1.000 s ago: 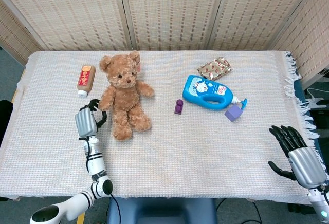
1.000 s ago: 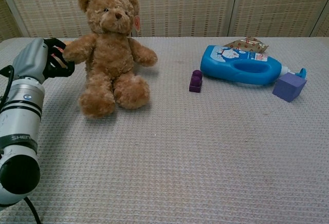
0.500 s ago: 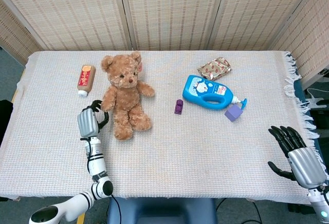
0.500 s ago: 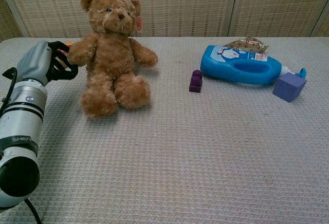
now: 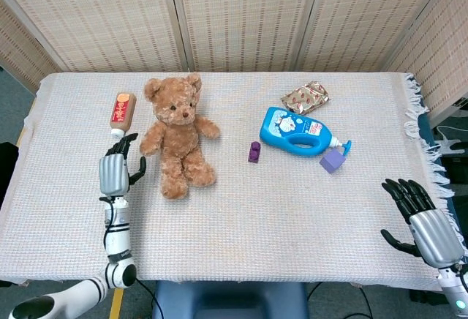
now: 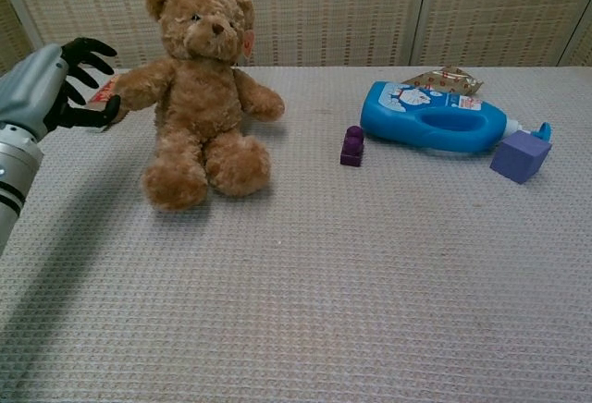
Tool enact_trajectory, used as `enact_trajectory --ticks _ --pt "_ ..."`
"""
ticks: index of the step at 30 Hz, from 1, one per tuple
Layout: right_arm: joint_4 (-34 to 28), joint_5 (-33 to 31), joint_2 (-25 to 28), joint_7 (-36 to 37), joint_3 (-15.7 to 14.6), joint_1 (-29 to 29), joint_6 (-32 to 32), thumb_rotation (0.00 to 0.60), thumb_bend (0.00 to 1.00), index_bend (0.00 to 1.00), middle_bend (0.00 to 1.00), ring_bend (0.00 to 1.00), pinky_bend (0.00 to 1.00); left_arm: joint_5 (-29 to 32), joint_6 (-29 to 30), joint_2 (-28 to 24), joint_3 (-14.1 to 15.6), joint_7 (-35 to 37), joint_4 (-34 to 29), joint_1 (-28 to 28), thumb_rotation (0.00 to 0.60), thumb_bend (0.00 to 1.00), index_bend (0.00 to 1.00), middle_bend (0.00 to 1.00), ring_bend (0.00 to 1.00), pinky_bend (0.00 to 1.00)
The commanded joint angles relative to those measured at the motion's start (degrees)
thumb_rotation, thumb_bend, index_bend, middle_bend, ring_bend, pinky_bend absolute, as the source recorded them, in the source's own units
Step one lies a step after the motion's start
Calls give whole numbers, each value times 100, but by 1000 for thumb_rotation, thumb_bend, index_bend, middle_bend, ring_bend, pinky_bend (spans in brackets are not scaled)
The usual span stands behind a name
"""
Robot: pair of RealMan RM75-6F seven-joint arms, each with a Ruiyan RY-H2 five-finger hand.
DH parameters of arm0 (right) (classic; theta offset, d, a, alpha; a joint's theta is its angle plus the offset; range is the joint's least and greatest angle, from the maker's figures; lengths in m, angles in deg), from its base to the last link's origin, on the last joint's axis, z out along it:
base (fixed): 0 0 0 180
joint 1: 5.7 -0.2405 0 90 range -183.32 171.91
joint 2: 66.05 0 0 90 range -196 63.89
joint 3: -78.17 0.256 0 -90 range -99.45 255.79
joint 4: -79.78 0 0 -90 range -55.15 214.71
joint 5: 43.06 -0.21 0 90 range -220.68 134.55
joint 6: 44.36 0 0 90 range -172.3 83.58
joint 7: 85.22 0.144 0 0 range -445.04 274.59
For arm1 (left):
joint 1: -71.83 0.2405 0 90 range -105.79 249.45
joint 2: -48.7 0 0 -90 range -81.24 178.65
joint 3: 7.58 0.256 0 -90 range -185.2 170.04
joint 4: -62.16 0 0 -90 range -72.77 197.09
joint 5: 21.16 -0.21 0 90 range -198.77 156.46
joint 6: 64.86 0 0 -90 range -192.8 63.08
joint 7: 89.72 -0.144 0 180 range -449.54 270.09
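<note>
Left robot hand point(image 5: 115, 173) hangs w/ fingers spread, gripping nothing, just beside the brown plush teddy bear point(image 5: 176, 137), which sits on the beige woven desk point(image 5: 241, 224) at its left-centre, not yet grasped. Right robot hand point(image 5: 424, 220) also spread, empty, at the desk's right edge. Wide bare cloth in front; blue detergent bottle point(image 5: 296, 130) well apart.

Brown teddy bear point(image 5: 178, 137), sitting upright, arms spread, table's left

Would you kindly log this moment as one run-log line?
left hand: open, beside teddy bear | right hand: open, at table edge | sauce bottle: lying flat
</note>
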Motion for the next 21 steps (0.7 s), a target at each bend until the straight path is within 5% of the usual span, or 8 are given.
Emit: enact_trajectory --ticks 1,8,12,21 --pt "-12 3 -8 -47 -19 -9 -49 600 150 0 44 0 38 -746 315 -1136 908 -90 -968 698 600 424 122 79 137 397" --pt "-35 -31 -62 -142 5 -9 -52 600 150 0 44 0 38 -1354 551 -2930 2086 -1151 -2819 1579 600 400 64 0 40 350" --pt "-36 -51 -108 -260 4 -24 -115 600 150 0 44 0 38 -1446 514 -3546 2468 -1646 -3615 1864 600 393 60 0 38 329" --pt "-95 -223 -219 -690 19 -114 -443 600 150 0 44 0 38 -1716 625 -3898 2555 -1823 -4112 2120 600 384 64 0 38 321"
